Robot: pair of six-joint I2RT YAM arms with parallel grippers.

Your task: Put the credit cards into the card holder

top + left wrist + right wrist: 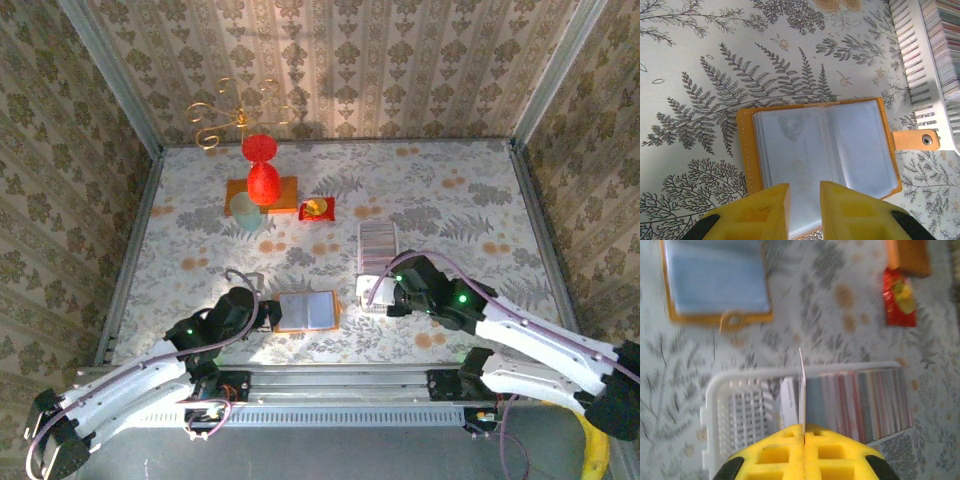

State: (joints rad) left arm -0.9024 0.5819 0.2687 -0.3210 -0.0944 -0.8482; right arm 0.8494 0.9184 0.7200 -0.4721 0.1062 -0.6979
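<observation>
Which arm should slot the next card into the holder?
Right. Its jaws are shut on a card standing on edge over the white basket; the left jaws hover part open over the near edge of the open card holder.

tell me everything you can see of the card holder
The card holder is an orange, leather-looking booklet lying open and flat on the fern-patterned table, clear plastic sleeves facing up. A snap tab sticks out of one side, towards the white card tray. The left gripper hovers over its sleeves at one edge.
</observation>
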